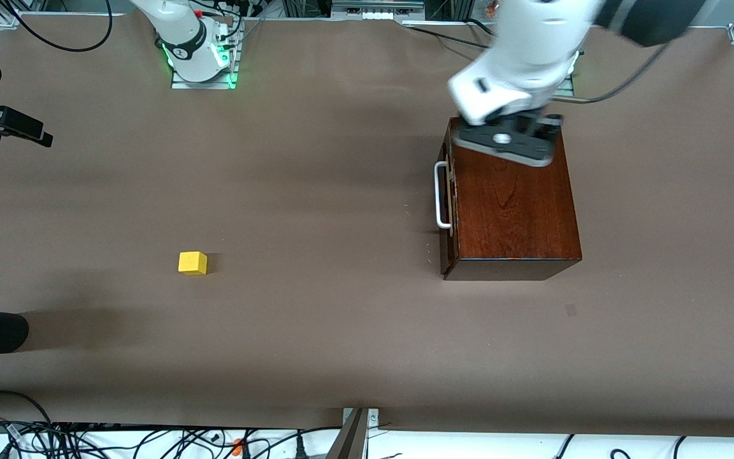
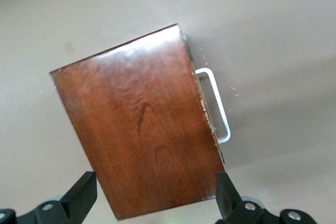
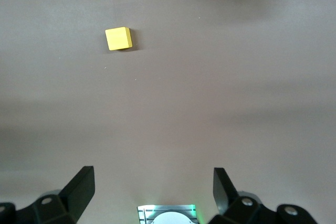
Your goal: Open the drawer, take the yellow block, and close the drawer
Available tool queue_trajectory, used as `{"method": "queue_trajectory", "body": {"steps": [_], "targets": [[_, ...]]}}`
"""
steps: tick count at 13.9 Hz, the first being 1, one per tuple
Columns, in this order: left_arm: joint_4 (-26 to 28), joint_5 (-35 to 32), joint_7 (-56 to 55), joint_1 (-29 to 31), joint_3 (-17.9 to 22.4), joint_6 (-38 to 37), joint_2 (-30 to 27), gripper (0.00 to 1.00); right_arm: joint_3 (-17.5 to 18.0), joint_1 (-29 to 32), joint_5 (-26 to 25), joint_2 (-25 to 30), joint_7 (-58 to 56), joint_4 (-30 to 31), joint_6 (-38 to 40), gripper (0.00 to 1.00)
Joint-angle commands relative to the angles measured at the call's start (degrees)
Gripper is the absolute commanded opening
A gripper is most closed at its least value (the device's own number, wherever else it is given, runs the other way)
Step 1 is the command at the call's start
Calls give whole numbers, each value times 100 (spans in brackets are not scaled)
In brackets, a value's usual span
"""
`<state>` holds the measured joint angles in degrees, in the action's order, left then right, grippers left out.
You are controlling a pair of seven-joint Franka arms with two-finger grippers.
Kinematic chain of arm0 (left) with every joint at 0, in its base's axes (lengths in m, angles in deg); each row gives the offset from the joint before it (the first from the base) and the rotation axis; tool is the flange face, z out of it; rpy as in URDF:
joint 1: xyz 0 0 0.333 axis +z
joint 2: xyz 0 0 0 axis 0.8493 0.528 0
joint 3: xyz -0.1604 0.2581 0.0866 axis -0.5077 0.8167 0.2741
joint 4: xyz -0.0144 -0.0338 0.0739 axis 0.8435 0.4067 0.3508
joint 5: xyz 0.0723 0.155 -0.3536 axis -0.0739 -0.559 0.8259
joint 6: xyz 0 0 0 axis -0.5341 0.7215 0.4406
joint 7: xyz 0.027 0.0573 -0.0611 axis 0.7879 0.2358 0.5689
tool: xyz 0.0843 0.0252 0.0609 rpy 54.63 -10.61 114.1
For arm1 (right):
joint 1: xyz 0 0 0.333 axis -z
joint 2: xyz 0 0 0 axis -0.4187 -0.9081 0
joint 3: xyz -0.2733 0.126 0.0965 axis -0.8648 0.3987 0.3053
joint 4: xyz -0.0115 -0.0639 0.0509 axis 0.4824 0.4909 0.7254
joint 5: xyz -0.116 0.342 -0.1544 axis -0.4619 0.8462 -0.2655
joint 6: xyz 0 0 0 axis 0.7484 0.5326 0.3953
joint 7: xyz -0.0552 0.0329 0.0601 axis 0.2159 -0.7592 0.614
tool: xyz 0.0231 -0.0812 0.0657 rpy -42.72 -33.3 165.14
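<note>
I hung my left gripper (image 2: 152,200) over the top of the wooden box (image 1: 515,210), above the edge of the lid nearest my base, with its 2 fingers (image 2: 81,195) spread wide apart and holding nothing. Looking down from my left wrist, I saw the polished reddish-brown lid filling the gap between the fingertips, and the white bar handle (image 2: 216,104) standing off the box's front face.

The drawer (image 1: 447,204) was shut, its dark front panel flush with the box. In the front view the handle (image 1: 441,194) faced toward the right arm's end of the table.

The yellow block (image 1: 192,262) was not in the drawer. It sat on the bare brown table (image 1: 316,331), well apart from the box, toward the right arm's end and a little nearer to the front camera than the handle. Nothing touched it.

My right gripper (image 3: 152,198) waited up in the air over bare table at its own end, near the edge of the front view (image 1: 13,126). Its 2 fingers (image 3: 79,190) also stood wide apart and empty. From my right wrist I saw the block (image 3: 118,39) lying flat on the table, well clear of the fingertips.
</note>
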<state>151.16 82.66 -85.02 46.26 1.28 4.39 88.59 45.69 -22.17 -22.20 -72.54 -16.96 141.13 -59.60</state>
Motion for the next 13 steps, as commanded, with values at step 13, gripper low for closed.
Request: {"method": "queue_trajectory", "body": {"steps": [13], "targets": [[1779, 1010, 1351, 484, 2125, 648, -1422, 100, -72, 102, -20, -127, -93, -9, -673, 100]]}}
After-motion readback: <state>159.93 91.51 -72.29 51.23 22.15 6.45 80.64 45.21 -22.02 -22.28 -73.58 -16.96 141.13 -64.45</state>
